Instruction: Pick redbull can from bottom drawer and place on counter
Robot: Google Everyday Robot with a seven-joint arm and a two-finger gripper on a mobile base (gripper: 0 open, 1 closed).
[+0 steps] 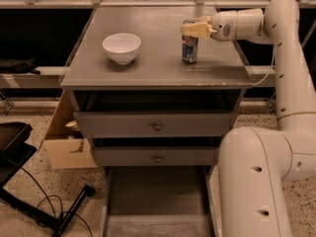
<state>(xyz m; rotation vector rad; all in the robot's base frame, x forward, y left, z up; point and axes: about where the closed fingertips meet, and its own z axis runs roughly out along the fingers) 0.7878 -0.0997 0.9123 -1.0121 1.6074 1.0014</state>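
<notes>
Letting go of the slim blue-and-silver redbull can point(189, 51) just below the cream gripper point(190, 28), now set on flat grey counter point(148, 65); next, probably back away.

The scene is lit dimly and warmly from above, and a soft sheen is seen on the worktop point(148, 65). A faint shadow is cast beneath the white bowl point(121, 47). The gripper point(193, 29), opening around the top of the redbull can point(189, 51), is lit brightest.

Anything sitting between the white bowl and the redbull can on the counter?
No. The camera view shows only bare counter between the white bowl and the redbull can, which the gripper is releasing at its top.
</notes>
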